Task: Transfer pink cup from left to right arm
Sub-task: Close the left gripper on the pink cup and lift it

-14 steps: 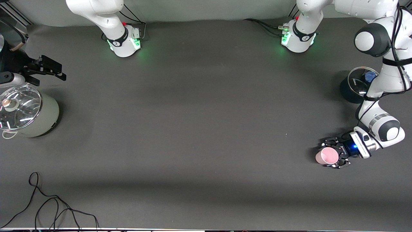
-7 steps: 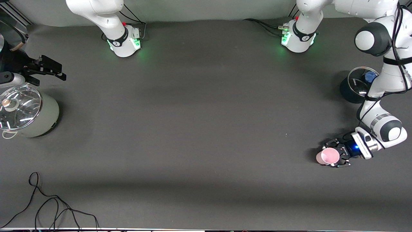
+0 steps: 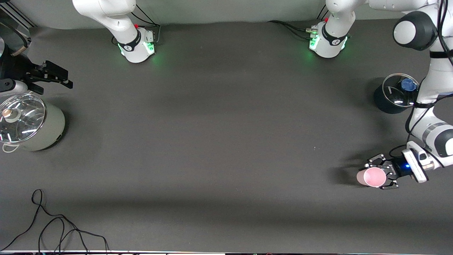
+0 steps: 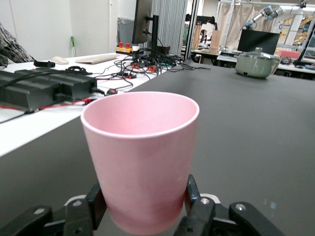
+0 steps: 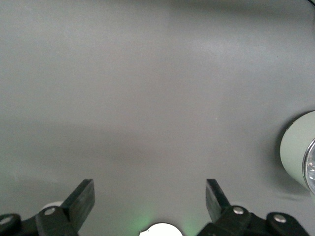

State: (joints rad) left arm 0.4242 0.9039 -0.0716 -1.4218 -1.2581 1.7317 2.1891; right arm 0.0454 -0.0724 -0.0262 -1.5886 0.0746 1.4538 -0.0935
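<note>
The pink cup (image 3: 375,177) is upright in my left gripper (image 3: 378,175), which is shut on its lower part and holds it a little above the table near the left arm's end. In the left wrist view the cup (image 4: 142,157) fills the middle, with the left gripper (image 4: 145,201) and its black fingers (image 4: 193,194) pressed on both sides. My right gripper (image 3: 58,76) waits open and empty at the right arm's end, above the table beside a pale green pot. Its fingers (image 5: 83,194) stand wide apart around the gripper's midpoint (image 5: 150,189).
A pale green pot with a glass lid (image 3: 28,124) stands at the right arm's end, also seen in the right wrist view (image 5: 300,157). A black pot with a glass lid and blue knob (image 3: 396,94) stands at the left arm's end. A black cable (image 3: 53,226) lies near the front edge.
My left gripper has shut on the pink cup, then raised it and carried it a little toward the left arm's end. The right arm has not moved.
</note>
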